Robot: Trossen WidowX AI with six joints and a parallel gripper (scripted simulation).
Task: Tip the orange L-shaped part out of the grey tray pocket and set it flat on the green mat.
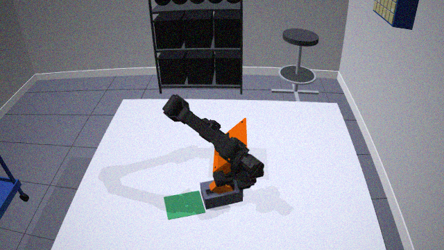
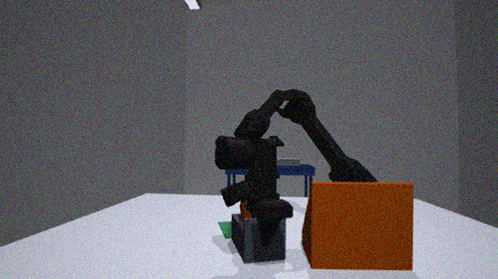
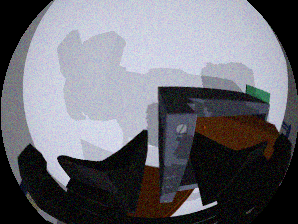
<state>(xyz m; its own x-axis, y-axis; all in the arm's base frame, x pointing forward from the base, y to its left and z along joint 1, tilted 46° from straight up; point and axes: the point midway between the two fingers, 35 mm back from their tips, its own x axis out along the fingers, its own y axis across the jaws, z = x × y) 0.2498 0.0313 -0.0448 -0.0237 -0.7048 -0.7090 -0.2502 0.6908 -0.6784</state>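
Looks like smooth, matt plastic on the orange part (image 1: 222,189) (image 2: 244,210) (image 3: 235,132) and grey tray (image 1: 223,201) (image 2: 249,243) (image 3: 172,152). Shows a dull, dark finish on the arm (image 1: 199,128) (image 2: 325,139). Looks like smooth metal on the stool's post (image 1: 300,59), matt on the green mat (image 1: 184,206) (image 2: 226,228) (image 3: 257,94).
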